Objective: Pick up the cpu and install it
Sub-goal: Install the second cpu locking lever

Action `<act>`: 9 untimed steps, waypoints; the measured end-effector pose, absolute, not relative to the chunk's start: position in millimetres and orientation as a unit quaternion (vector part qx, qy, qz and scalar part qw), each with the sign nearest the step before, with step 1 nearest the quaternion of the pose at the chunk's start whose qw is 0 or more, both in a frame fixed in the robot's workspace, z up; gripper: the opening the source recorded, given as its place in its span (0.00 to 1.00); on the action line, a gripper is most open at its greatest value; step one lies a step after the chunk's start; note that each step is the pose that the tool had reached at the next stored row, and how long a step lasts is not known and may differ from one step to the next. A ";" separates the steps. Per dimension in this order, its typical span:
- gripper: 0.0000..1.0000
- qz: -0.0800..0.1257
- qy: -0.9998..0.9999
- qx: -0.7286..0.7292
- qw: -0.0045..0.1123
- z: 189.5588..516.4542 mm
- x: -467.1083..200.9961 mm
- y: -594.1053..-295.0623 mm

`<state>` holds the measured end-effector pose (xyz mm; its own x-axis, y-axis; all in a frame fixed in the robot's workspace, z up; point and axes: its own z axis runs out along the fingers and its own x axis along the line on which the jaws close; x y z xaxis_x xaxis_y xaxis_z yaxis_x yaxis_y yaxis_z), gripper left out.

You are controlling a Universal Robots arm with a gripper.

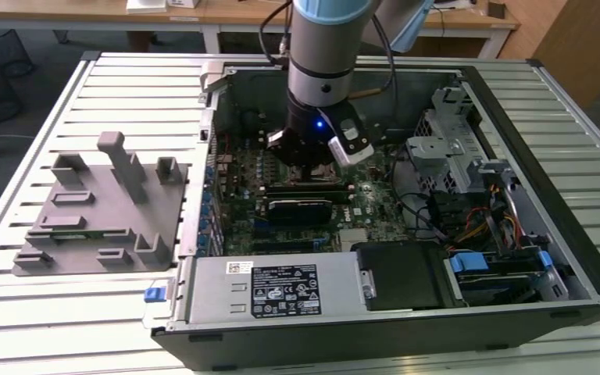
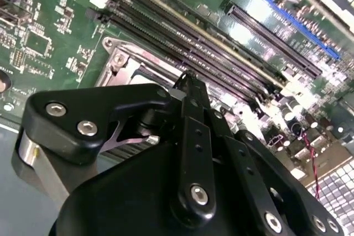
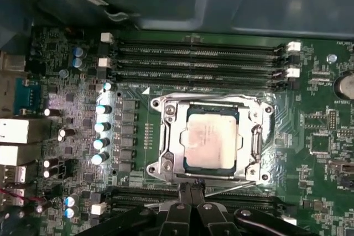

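cpu (image 3: 211, 138) uncovered in its socket frame (image 3: 166, 142), memory slots (image 3: 199, 59) flanking

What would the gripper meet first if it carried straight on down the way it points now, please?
Probably the edge of the socket frame that holds the cpu. The gripper points down at the motherboard beside it, though depth is unclear.

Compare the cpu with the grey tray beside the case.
The cpu is a small flat silver square; the tray is far larger, matte grey, with upright blocks. The cpu sits in the metal socket frame on the motherboard; the tray lies outside the case on the slatted table.
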<state>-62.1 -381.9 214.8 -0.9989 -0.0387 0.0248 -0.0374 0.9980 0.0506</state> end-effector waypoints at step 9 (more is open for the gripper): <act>0.11 -0.040 -0.999 0.019 0.013 211.0 -66.3 -389.6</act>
<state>-66.3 -389.6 211.0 -0.9989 -0.0393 0.0236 -0.0373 0.9960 0.0808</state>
